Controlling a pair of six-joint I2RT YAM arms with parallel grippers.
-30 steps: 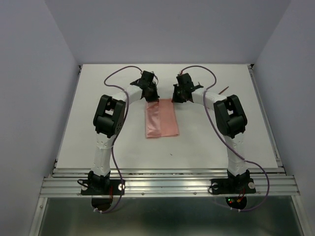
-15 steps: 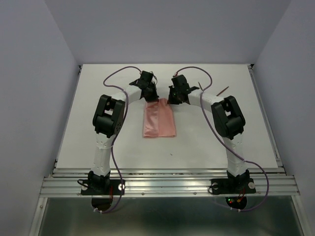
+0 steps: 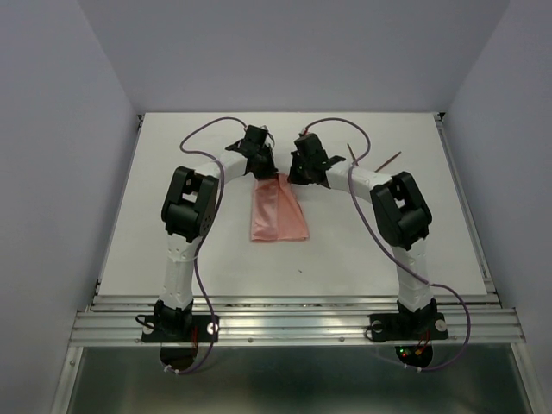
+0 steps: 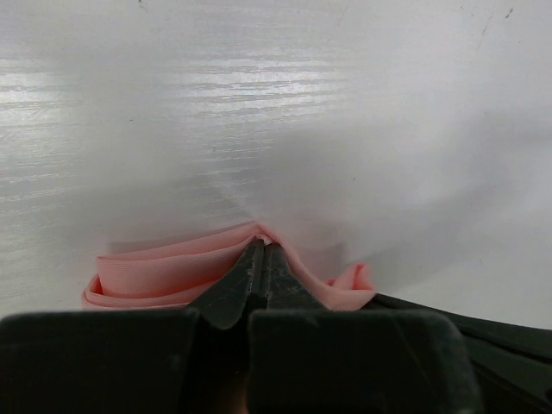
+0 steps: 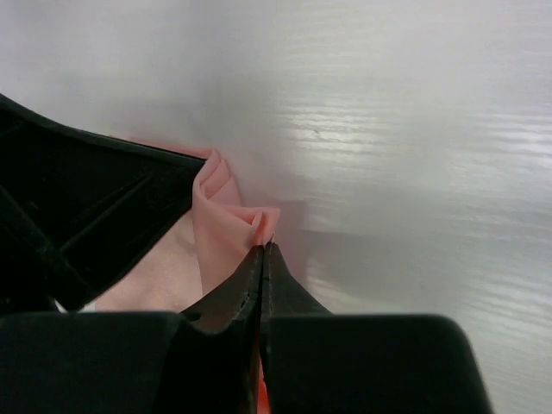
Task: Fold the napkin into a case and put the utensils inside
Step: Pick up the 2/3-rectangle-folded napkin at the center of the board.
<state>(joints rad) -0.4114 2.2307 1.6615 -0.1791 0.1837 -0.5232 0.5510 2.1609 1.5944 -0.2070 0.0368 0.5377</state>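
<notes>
From above, the left gripper point(image 3: 261, 168) and right gripper point(image 3: 300, 175) meet at the far edge of the napkin point(image 3: 278, 216), which trails back from them. The utensils point(image 3: 392, 158) lie beyond the right gripper's outer side. The left wrist view shows jaws closed on a pinched cloth ridge at their tips. The right wrist view shows the same grip, likely so the right can draw its edge over while the left holds still.

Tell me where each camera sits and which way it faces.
Top external: above and behind the bases, looking down on the white table; both arms show, left gripper and right gripper at the salmon-pink cloth napkin.
Left wrist: on the left arm, looking along its shut fingers at the table.
Right wrist: likewise, on the right arm.
All three share the napkin.
</notes>
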